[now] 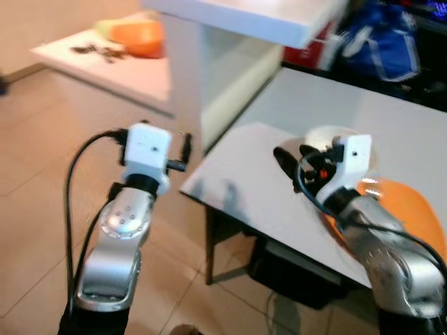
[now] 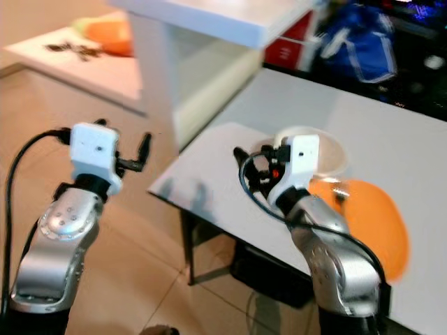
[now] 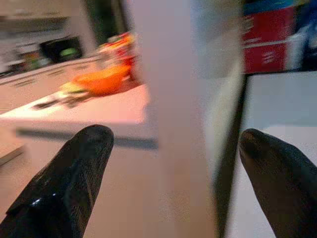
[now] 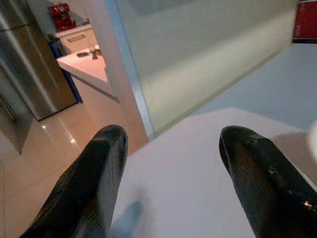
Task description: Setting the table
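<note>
My left gripper [image 3: 171, 168] up over floor, beside white table [image 1: 244, 174] corner, fingers wide apart, nothing in them. My right gripper [image 4: 171, 163] over table top, fingers also wide apart, holding nothing. Orange plate [image 2: 367, 220] lies on table just past my right arm. White bowl [image 2: 328, 150] sits touching plate, further back. Far off, orange bowl [image 1: 136, 36] on white counter [image 1: 105, 63]. View blurry.
</note>
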{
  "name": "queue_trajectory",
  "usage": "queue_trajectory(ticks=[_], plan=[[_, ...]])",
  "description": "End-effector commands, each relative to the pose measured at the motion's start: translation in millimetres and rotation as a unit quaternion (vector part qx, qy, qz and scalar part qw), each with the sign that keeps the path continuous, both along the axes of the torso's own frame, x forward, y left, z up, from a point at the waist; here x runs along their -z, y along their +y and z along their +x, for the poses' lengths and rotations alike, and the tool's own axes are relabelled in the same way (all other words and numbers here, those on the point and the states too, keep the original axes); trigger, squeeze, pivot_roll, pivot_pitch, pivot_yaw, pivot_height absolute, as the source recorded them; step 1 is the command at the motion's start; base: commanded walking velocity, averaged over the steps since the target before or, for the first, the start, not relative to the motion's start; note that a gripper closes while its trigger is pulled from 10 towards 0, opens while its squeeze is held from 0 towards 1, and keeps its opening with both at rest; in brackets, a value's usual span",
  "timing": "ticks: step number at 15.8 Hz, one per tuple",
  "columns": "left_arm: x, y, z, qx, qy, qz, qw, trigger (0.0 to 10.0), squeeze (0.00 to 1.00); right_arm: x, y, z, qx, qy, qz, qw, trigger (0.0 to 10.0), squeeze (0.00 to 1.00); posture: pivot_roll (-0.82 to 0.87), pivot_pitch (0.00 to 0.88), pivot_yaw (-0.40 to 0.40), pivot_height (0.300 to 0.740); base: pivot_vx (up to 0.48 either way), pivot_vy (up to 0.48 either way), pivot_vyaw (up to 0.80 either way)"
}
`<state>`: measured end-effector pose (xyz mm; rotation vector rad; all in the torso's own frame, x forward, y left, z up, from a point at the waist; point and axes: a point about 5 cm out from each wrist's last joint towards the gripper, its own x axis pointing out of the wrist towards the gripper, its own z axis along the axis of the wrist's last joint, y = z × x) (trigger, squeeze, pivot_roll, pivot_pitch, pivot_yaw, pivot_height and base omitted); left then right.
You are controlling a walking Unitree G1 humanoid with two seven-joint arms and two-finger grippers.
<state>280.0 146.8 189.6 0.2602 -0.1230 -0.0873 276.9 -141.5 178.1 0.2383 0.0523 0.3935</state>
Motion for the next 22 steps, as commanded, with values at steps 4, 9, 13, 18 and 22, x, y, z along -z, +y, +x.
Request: queue_trajectory(ticks=[4,9,13,18,22], plan=[[15,-3.7,4.9,-0.015,0.020,-0.007,1.000,10.0,0.00,-3,7.0,6.8,0.006,-0.021,0.004,1.000,10.0,0.00,-0.01,0.000,-0.028,0.740,0.000,0.000,0.80],[15,-5.0,4.4,-0.021,0.019,0.009,1.000,10.0,0.00,-4,1.7,10.2,0.022,-0.008,0.063,0.998,10.0,0.00,0.02,0.000,-0.048,0.740,0.000,0.000,0.80],[-6,-7.1,3.6,-0.017,-0.054,-0.010,0.998,10.0,0.00,-2,10.8,11.1,-0.013,-0.014,0.032,0.999,10.0,0.00,0.03,0.000,-0.066,0.740,0.000,0.000,0.80],[-2,-0.7,-8.9,-0.002,-0.056,-0.017,0.998,10.0,0.00,7,22.2,-2.5,-0.058,-0.025,-0.018,0.998,10.0,0.00,0.04,0.000,-0.068,0.740,0.208,0.000,0.80],[-3,4.2,-11.5,-0.006,-0.055,-0.020,0.998,10.0,0.00,9,23.4,-4.3,-0.057,-0.025,-0.016,0.998,10.0,0.00,0.05,0.000,-0.073,0.740,0.399,0.000,0.80]])
